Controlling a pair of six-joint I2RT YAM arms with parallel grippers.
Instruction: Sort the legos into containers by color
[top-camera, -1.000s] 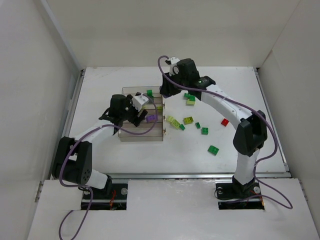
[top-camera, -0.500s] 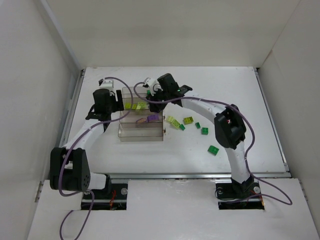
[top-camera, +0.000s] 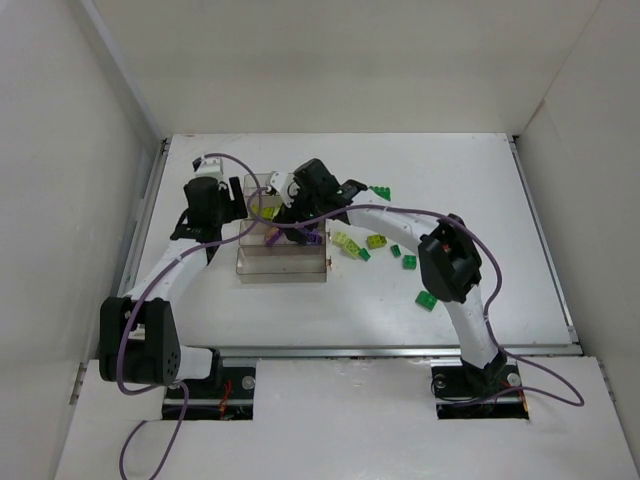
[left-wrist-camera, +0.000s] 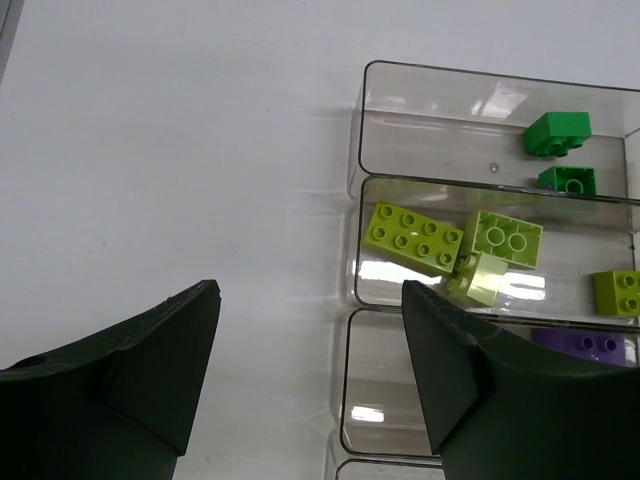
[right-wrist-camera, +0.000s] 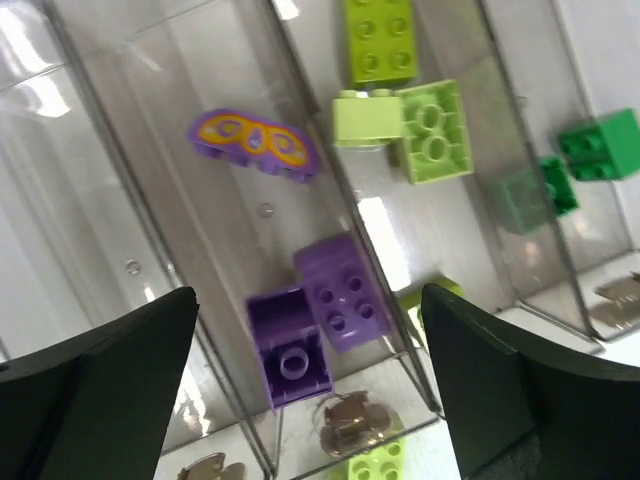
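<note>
The containers (top-camera: 282, 268) stand left of centre as one clear tray of narrow bins. My right gripper (top-camera: 297, 197) (right-wrist-camera: 308, 296) hangs open over them, nothing between its fingers. Straight below it two purple legos (right-wrist-camera: 345, 290) (right-wrist-camera: 290, 347) lie in one bin beside a purple piece with orange marks (right-wrist-camera: 250, 143). The neighbouring bin holds yellow-green legos (right-wrist-camera: 430, 130) (left-wrist-camera: 415, 238), and the bin beyond holds green ones (right-wrist-camera: 600, 145) (left-wrist-camera: 555, 133). My left gripper (top-camera: 213, 203) (left-wrist-camera: 310, 290) is open and empty over bare table, just off the tray's left end (left-wrist-camera: 352, 240).
Loose bricks lie right of the tray: yellow-green ones (top-camera: 345, 243) (top-camera: 376, 241) and green ones (top-camera: 380, 190) (top-camera: 409, 262) (top-camera: 426, 299). The right arm arches over that patch. White walls close in the table on the left, back and right.
My right gripper has opened over the tray, and a purple brick now lies loose in the bin below it. The left arm pulled back off the tray a second ago, then slowed.
</note>
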